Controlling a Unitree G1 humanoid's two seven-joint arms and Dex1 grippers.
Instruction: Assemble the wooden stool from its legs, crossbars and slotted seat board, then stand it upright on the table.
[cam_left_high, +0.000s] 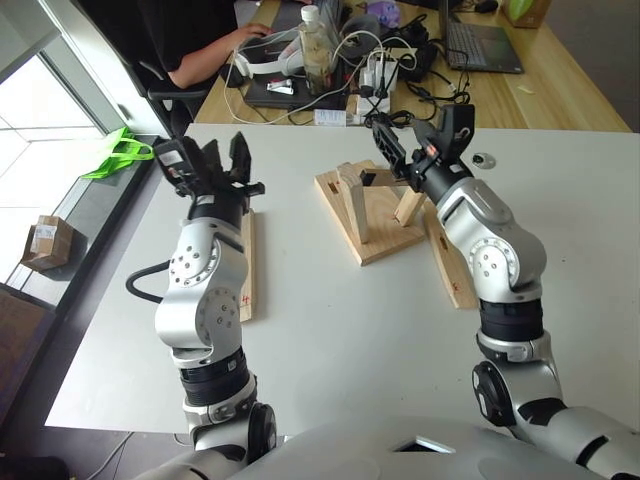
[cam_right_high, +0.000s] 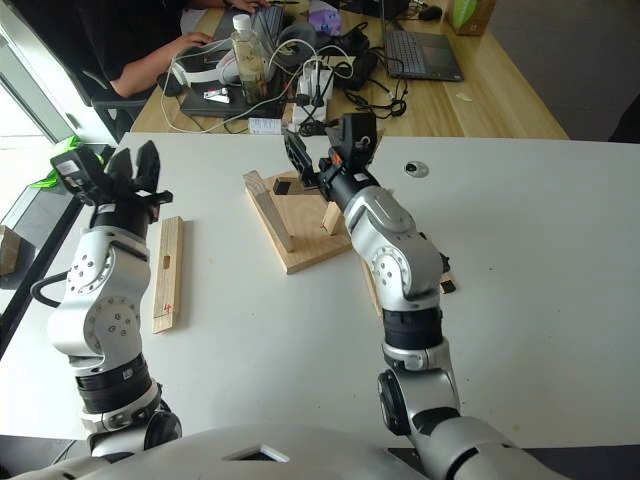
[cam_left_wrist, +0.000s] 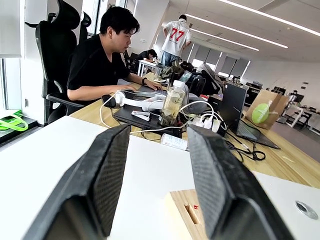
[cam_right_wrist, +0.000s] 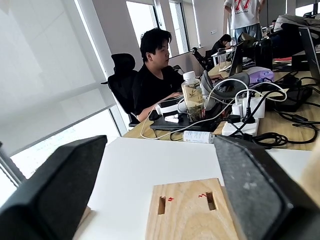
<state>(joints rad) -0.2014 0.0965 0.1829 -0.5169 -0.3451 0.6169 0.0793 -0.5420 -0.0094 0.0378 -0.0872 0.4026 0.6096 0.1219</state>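
The slotted seat board lies flat mid-table with two legs standing in it, alike in length, one partly hidden by my right gripper. My right gripper hovers open above the board; its wrist view shows the board's two slots between the wide-spread fingers. A long slotted wooden bar lies on the table to the left. My left gripper is open above that bar's far end, holding nothing. Its wrist view shows a slotted wooden piece past the fingers.
Another wooden bar lies on the table under my right forearm. A cable grommet sits at the back right. Behind the white table stands a wooden desk with cables, a bottle and laptops, where a person works.
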